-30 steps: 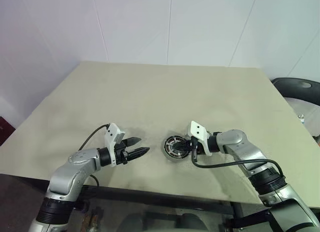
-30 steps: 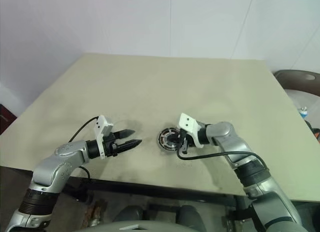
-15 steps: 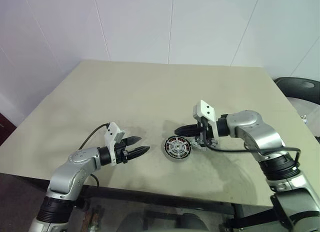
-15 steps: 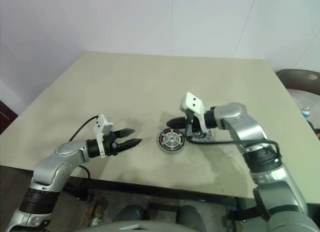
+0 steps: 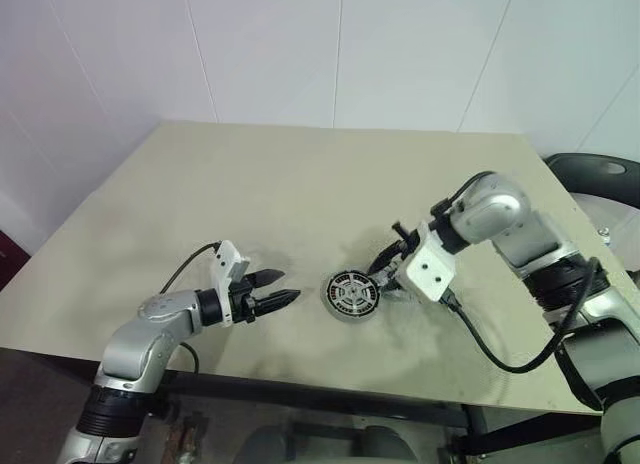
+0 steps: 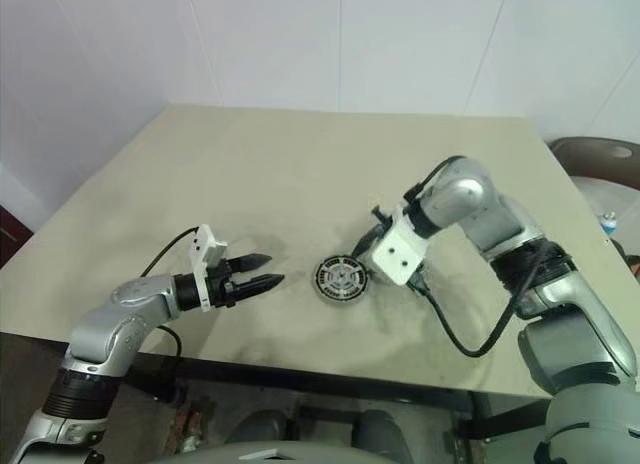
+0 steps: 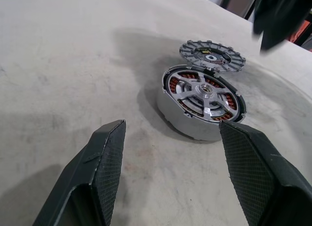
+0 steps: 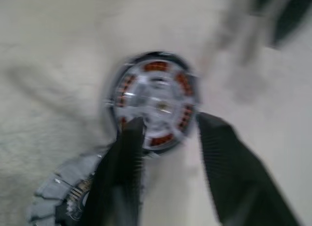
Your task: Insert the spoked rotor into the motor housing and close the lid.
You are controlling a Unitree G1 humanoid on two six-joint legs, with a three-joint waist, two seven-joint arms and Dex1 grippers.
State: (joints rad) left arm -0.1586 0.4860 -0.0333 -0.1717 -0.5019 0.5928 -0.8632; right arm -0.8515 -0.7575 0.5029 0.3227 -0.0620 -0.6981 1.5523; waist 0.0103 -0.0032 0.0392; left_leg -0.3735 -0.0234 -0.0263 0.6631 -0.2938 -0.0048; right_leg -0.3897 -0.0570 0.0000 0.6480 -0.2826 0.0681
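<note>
Now rotor (image 7: 204, 92) seated in housing (image 7: 185, 120) on table (image 5: 300, 184) — insertion looks done. Lid (image 7: 212, 55) flat just right of housing, not yet on. My right gripper (image 8: 165, 153) parted, empty, above housing; left gripper (image 7: 170, 158) wide, empty, nearby.

Two silver-grey jointed robot arms with black wrist sections, white camera blocks, looping black cables, and textured black gripper fingers (image 7: 109, 167).
</note>
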